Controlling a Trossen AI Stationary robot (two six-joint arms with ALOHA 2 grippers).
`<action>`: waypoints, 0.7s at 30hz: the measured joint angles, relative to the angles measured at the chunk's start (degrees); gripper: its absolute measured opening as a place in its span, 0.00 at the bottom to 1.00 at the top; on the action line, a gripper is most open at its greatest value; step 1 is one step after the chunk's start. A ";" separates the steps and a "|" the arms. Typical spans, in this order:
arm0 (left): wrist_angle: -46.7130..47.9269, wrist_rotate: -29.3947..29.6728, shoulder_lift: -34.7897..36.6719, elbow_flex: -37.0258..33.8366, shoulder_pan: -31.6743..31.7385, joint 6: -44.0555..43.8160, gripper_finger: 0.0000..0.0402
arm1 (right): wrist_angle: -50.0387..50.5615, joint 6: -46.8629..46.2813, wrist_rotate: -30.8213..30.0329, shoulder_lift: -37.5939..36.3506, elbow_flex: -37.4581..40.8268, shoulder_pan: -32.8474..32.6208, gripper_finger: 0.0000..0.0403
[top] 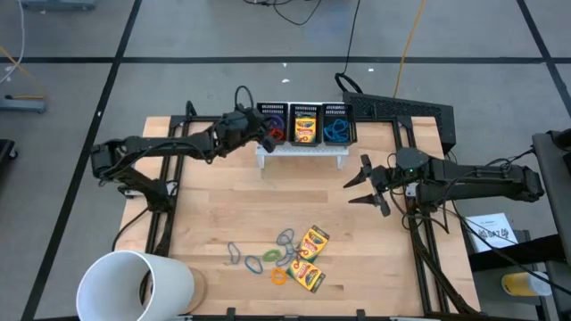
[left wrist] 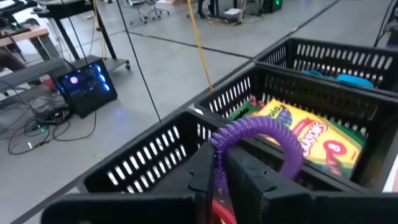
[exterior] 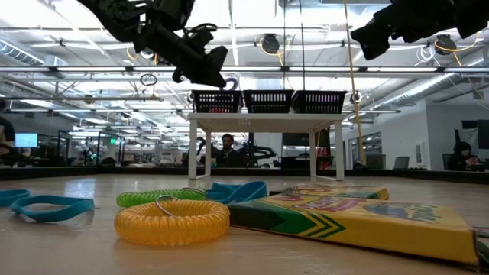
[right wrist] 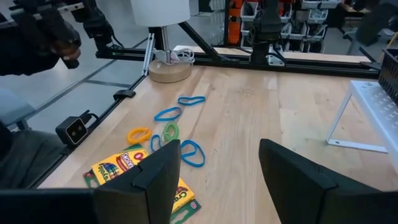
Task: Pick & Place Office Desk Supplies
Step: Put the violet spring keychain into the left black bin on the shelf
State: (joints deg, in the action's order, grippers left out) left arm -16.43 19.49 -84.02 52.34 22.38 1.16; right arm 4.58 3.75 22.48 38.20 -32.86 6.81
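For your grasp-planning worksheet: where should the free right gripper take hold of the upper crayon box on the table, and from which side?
Judging by its flat pose, come straight down on the upper crayon box and pinch across its narrow width with the open right gripper; the box's long edges look clear.

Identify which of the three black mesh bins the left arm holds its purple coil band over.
The left-hand black mesh bin; the purple coil band hangs there.

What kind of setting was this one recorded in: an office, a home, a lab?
Most likely a robotics lab or open industrial workspace. The wooden table stands on a grey taped floor, cables trail across it, and the low view shows exposed ceiling beams and pipes over rows of workstations with monitors.
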 joint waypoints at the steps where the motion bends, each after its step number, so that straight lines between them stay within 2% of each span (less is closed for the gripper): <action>1: 0.06 0.00 -0.05 0.00 0.02 0.00 0.09 | 0.02 0.00 0.00 0.00 0.00 0.00 0.52; 8: -0.19 0.41 0.02 0.02 0.13 0.95 0.09 | 0.03 -0.02 0.02 0.00 0.00 0.00 0.52; 11: 0.32 5.46 0.02 0.02 0.02 1.12 0.12 | 0.07 -0.02 0.03 0.00 0.00 0.00 0.52; 14: 0.42 12.73 0.02 0.02 -0.03 -3.23 0.16 | 0.26 -0.02 0.04 0.00 0.00 0.00 0.52; 16: 0.40 14.94 0.02 0.02 -0.01 -6.40 0.19 | 0.26 -0.02 0.04 0.00 0.00 0.00 0.52; 18: 0.38 14.37 0.02 0.02 -0.03 -7.38 0.23 | 0.26 -0.02 0.04 0.00 0.00 0.00 0.52; 21: 0.38 9.68 0.02 0.02 -0.06 -7.38 0.29 | 0.24 -0.02 0.04 0.00 0.00 0.00 0.52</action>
State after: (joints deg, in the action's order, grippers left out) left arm -16.05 29.17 -84.01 52.36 22.33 -6.22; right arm 4.82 3.73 22.52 38.20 -32.86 6.81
